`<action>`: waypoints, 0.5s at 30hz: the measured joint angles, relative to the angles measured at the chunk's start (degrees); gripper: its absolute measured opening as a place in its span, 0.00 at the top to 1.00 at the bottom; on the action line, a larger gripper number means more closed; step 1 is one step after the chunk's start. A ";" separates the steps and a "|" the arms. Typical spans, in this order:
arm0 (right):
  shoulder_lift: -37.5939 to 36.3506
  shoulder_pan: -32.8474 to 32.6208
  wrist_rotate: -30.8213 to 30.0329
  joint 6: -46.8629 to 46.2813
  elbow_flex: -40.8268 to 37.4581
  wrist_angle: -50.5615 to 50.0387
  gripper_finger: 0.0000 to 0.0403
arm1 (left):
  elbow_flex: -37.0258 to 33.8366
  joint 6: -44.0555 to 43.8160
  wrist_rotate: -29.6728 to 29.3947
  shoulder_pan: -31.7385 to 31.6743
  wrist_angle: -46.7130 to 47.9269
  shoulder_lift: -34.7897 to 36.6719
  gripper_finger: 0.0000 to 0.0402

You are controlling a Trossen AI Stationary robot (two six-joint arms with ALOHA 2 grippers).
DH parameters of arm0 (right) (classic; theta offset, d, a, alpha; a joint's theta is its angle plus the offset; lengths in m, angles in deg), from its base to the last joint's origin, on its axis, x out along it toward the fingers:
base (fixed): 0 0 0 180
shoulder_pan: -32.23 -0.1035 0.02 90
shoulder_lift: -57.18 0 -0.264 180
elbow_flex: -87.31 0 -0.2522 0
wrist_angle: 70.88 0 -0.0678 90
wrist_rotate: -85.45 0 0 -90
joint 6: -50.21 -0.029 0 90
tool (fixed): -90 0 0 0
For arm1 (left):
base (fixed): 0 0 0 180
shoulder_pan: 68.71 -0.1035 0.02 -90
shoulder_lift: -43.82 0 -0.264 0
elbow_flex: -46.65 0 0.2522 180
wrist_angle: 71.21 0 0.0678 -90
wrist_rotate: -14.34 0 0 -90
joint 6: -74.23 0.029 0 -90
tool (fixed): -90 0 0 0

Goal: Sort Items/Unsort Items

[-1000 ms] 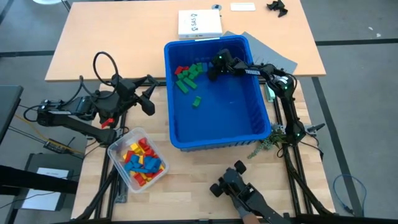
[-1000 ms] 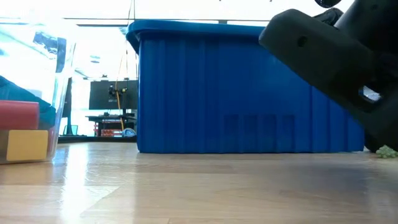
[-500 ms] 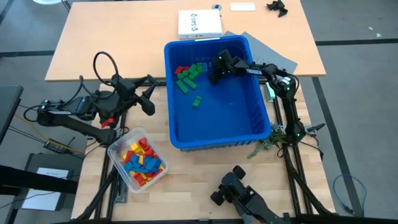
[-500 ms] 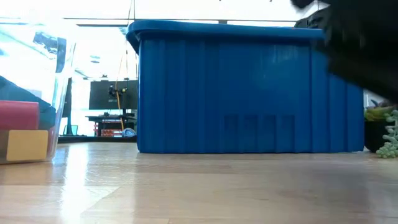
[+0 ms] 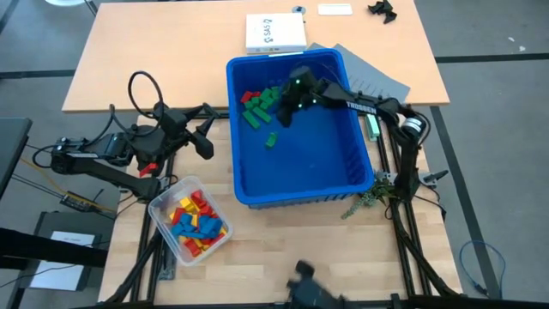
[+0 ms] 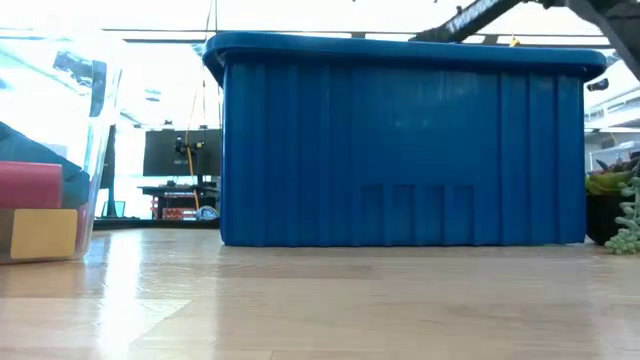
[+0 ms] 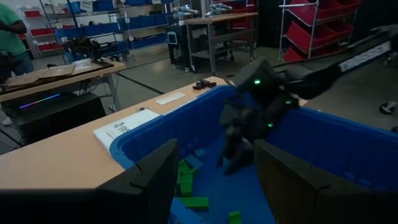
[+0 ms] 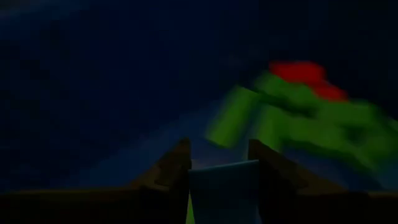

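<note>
Your right gripper (image 5: 286, 114), jaws pinched on a blue block (image 8: 222, 186), hangs inside the bin (image 5: 296, 193) near the green blocks (image 5: 260, 106) at its back-left corner; a careless drop could scatter them.

We see a large blue bin (image 5: 300, 180) at the middle of the wooden table (image 5: 154, 60). A clear plastic tub (image 5: 163, 210) stands near the table's near left corner. A white box (image 5: 274, 33) lies just beyond the bin's far side, and grey sheets (image 5: 377, 79) stick out from under its far right corner. A small green plant (image 5: 371, 199) sits by the bin's near right corner.
</note>
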 joint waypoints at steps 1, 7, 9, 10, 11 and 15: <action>-0.62 -1.55 0.88 -0.25 -0.01 0.21 0.67 | 0.00 0.00 0.01 -0.01 0.01 0.00 0.46; -3.36 -12.44 1.18 -1.87 -0.06 5.27 0.67 | 0.00 -0.01 0.01 0.00 0.00 0.00 0.46; -3.52 -15.79 1.25 -3.44 -0.04 7.56 0.67 | 0.00 0.00 0.01 -0.02 0.02 0.00 0.46; -3.51 -17.24 1.24 -4.26 -0.07 8.77 0.67 | 0.00 0.00 0.01 0.00 0.00 -0.02 0.46; -3.50 -18.56 1.17 -5.29 -0.08 10.31 0.67 | 0.00 -0.01 -0.01 -0.01 -0.01 0.00 0.46; -3.50 -23.54 1.05 -9.06 -0.06 16.91 0.67 | 0.00 0.00 -0.01 0.00 0.00 0.00 0.46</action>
